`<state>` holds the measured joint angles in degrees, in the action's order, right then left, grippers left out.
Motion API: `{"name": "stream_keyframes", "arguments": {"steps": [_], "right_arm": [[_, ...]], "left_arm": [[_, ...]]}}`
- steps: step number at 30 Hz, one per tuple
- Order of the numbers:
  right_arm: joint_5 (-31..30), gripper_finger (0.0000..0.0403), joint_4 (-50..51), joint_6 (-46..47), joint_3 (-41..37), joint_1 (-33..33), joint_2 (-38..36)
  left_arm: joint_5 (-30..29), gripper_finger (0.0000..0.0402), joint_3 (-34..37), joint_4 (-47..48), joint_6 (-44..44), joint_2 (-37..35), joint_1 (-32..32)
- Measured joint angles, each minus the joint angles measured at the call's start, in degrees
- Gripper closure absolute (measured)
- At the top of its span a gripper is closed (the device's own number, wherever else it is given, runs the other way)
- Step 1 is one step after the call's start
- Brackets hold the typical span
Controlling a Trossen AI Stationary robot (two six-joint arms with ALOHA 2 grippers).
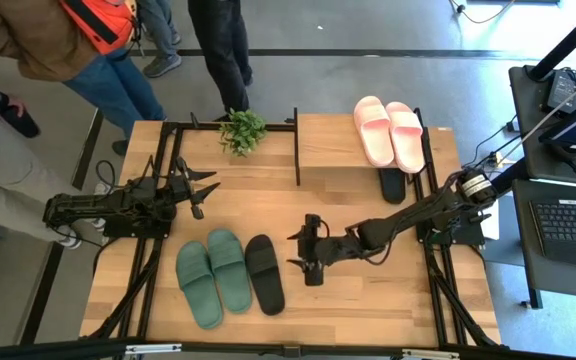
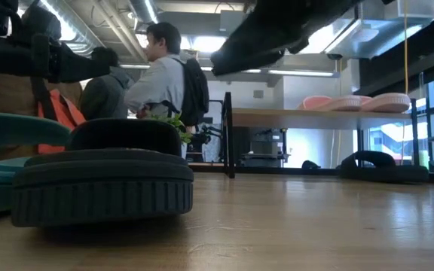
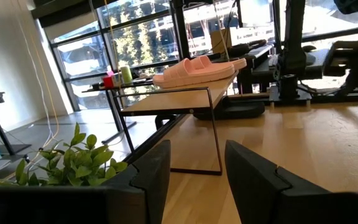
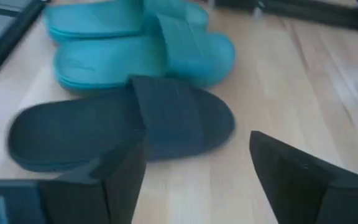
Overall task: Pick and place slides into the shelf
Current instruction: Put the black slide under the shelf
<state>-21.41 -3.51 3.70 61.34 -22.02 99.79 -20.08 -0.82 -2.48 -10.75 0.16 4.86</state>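
We note a light wooden tabletop (image 1: 368,290) with visible grain and pale plank seams, edged by a black metal frame. Beyond its far edge stand several people on a grey floor; from table height we see one with a dark backpack (image 2: 195,90), under ceiling ducts and strip lights, with large windows to one side.

The shelf (image 1: 333,140) sits at the far edge — a flat light-wood plank on thin black rods. The pink slides (image 1: 389,130) lie side by side on its top, smooth moulded foam with wide straps. One black slide (image 1: 392,184) pokes out from beneath the plank, on the lower level. A small leafy green plant (image 1: 242,130) stands beside the shelf.

On the open table, the green slides (image 1: 213,272) lie as a pair near the front, and just beside them lies the other black slide (image 1: 264,272), matte, with a ribbed sole edge (plain in the low view).

The right gripper (image 1: 311,270) hangs near that black slide, apart from it; its wrist view shows the fingers spread wide with nothing between them, the slide lying on the wood beyond. The left gripper (image 1: 202,190) waits over the table's left side, pointing toward the shelf — fingers parted, empty.
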Motion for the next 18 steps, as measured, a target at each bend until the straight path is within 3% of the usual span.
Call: {"name": "stream_keyframes", "arguments": {"steps": [7,11,15,18], "right_arm": [[-0.15,0.0115,-4.59,-2.64,0.54,-0.30,4.67],[-0.11,0.0115,-3.68,-4.09,5.48,-0.39,9.46],[-0.77,0.0115,4.90,-6.73,14.03,-0.78,15.68],[-6.31,0.0115,14.75,-6.77,20.60,-1.43,19.82]], "left_arm": [[0.00,0.0256,0.00,0.00,-0.19,0.00,-0.02],[0.00,0.0256,0.00,0.00,-0.20,-0.02,0.00],[0.01,0.0256,0.00,0.00,-0.12,0.00,-0.01],[0.00,0.0256,0.00,0.02,-0.11,-0.01,-0.01]]}}
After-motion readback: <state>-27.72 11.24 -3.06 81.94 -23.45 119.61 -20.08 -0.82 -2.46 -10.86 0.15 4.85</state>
